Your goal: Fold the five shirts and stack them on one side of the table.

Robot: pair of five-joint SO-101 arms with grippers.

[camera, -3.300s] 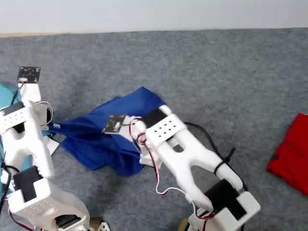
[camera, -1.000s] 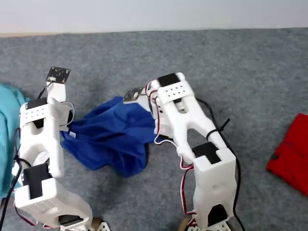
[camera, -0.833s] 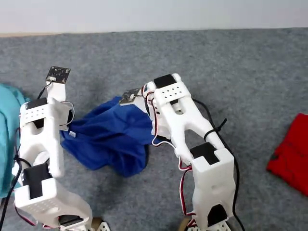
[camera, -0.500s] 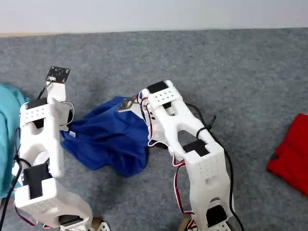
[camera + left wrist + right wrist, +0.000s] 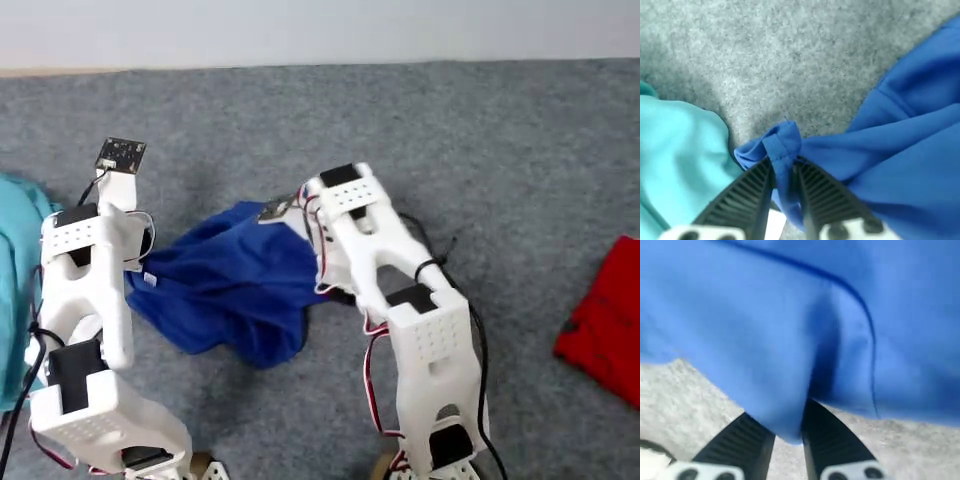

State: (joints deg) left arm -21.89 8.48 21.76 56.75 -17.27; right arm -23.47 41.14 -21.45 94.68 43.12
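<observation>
I note that the right gripper, clenched on a fold of the crumpled royal-blue fabric shirt, has shifted to its edge farthest from the turquoise cloth shirt, beside which the left gripper stays clamped on a corner, so I judge spreading underway.

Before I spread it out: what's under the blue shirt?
The blue shirt lies bunched on the grey table cover, which shows along its edges. Its folds cover the patch beneath, so anything there cannot be seen.
</observation>
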